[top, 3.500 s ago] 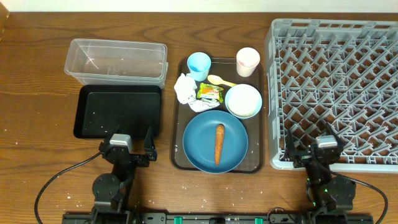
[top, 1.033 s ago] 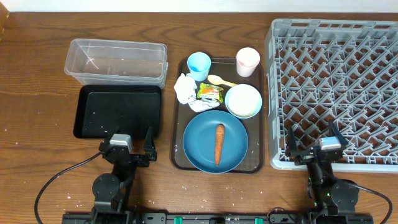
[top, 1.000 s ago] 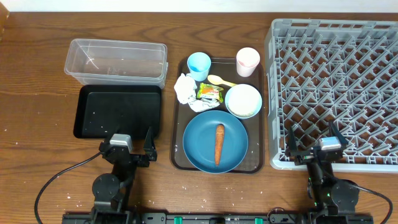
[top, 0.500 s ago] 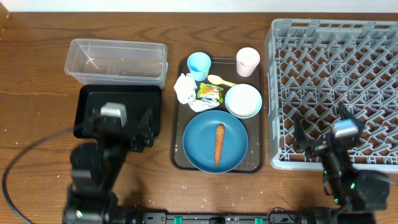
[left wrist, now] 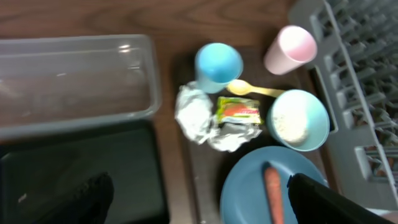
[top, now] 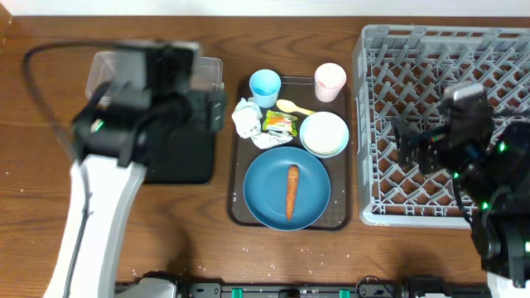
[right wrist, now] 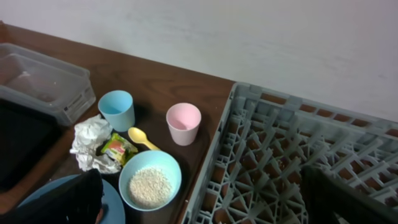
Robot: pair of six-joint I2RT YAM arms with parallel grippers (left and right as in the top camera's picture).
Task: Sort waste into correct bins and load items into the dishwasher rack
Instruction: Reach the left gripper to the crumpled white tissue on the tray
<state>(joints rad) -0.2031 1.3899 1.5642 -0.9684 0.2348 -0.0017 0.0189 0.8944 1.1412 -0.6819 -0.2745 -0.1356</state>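
On the brown serving tray (top: 238, 178) lie a crumpled tissue (top: 246, 117), a snack wrapper (top: 280, 123), a yellow spoon (top: 291, 106), a blue cup (top: 265, 85), a pink cup (top: 330, 80), a white bowl (top: 324, 134) of rice (right wrist: 149, 185) and a blue plate (top: 269, 194) carrying a carrot (top: 291, 192). My left gripper (left wrist: 199, 211) hangs open and empty, high above the black tray (top: 178, 161) and clear tub (left wrist: 74, 81). Over the grey rack (top: 439, 74), my right gripper (right wrist: 208, 211) is open and empty.
The left arm hides much of the clear tub in the overhead view. The rack's upright pegs fill the right side of the table, and its left wall stands close against the serving tray. Bare wooden tabletop (top: 273, 248) runs along the near edge.
Both arms have lifted from the near table edge and swung away from it. The left now sits over the tub and black tray, the right over the rack. Both grippers remain open.
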